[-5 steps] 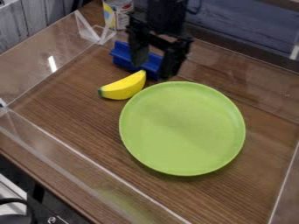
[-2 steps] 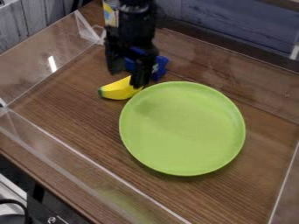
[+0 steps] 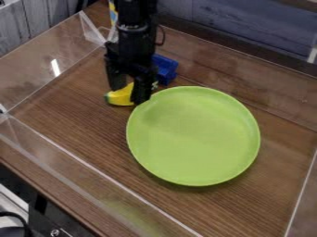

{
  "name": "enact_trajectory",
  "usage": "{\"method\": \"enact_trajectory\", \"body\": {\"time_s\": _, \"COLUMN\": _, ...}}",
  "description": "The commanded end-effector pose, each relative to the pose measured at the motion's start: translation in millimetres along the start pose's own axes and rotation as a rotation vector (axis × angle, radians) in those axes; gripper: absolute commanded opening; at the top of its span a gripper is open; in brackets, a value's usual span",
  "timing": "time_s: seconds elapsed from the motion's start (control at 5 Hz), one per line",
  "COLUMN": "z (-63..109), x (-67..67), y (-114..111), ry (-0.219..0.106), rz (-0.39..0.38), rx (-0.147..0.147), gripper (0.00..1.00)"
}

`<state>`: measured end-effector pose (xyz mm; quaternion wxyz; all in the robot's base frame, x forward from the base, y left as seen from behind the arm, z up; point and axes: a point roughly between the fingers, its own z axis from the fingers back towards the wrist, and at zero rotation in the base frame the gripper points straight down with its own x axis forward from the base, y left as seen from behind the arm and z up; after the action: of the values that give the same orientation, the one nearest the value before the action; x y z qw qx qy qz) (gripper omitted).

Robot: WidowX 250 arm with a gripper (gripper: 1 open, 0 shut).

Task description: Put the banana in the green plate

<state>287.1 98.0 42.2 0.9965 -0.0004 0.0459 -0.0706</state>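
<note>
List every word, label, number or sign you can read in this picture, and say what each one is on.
None can be read.
The banana, the green plate, the blue block and the gripper show no lettering.
A yellow and white item at the top edge is too blurred to tell.

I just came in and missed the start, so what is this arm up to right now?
A single robot arm is working over a wooden table with clear walls. Its gripper points straight down with the jaws open, straddling the banana, which lies on the table just left of the green plate. The banana is not lifted, and I cannot tell whether the jaws touch it. The plate holds nothing. A blue block sits behind the arm.
</note>
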Motion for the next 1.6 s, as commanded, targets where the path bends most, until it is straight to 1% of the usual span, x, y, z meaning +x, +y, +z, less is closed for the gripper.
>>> {"method": "enact_trajectory", "body": {"time_s": 0.0, "z": 1.5, "x": 3.4, "y": 6, "ry": -0.033, "rz": 0.008, "rx": 0.003, "gripper": 1.0}}
{"method": "enact_trajectory", "body": {"time_s": 0.2, "z": -2.1, "x": 5.8, "y": 6, "ry": -0.04, "rz": 0.01, "rx": -0.005, "gripper": 0.0}}
{"method": "enact_trajectory", "body": {"time_s": 0.4, "z": -2.2, "x": 6.7, "y": 6, "ry": -0.045, "rz": 0.01, "rx": -0.01, "gripper": 0.0}}
{"method": "enact_trajectory", "body": {"time_s": 0.8, "z": 10.3, "x": 18.4, "y": -4, "ry": -0.069, "rz": 0.002, "rx": -0.021, "gripper": 0.0}}
{"method": "enact_trajectory", "body": {"time_s": 1.2, "z": 20.9, "x": 25.4, "y": -8, "ry": -0.096, "rz": 0.001, "rx": -0.027, "gripper": 0.0}}
{"method": "enact_trajectory", "body": {"time_s": 1.4, "z": 22.6, "x": 28.0, "y": -8, "ry": -0.104, "rz": 0.0, "rx": -0.03, "gripper": 0.0}}
